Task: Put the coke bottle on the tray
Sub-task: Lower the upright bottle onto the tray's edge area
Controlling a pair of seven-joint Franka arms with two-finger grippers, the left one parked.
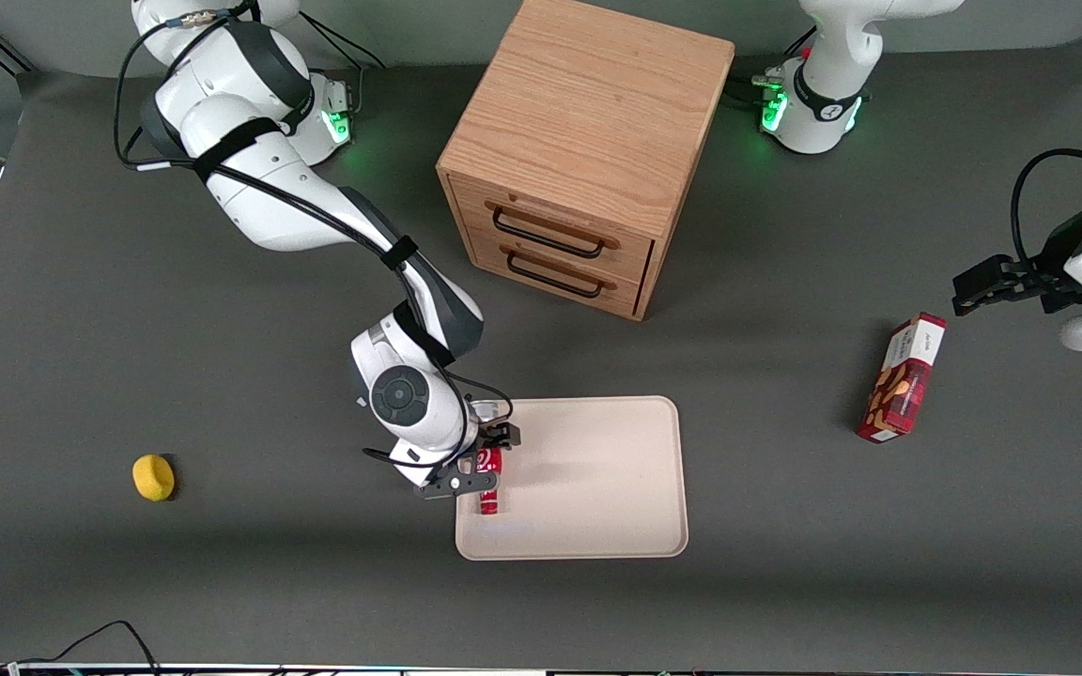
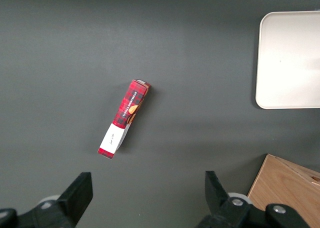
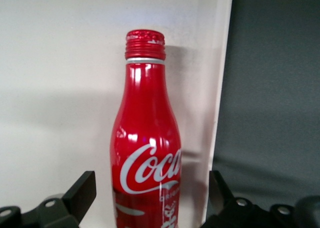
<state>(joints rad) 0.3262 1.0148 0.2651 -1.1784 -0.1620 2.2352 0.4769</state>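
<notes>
The coke bottle (image 1: 489,488), red with a white script logo and red cap, lies on the beige tray (image 1: 597,469), along the tray's edge toward the working arm's end, its cap pointing toward the front camera. My right gripper (image 1: 489,460) is low over the bottle's base end. In the right wrist view the bottle (image 3: 147,153) lies on the tray (image 3: 60,63) between the two black fingers (image 3: 82,190), with a gap on each side. The gripper (image 3: 150,188) is open and straddles the bottle without touching it.
A wooden drawer cabinet (image 1: 588,160) stands farther from the front camera than the tray. A red snack box (image 1: 903,380) lies toward the parked arm's end and also shows in the left wrist view (image 2: 124,119). A yellow object (image 1: 154,477) lies toward the working arm's end.
</notes>
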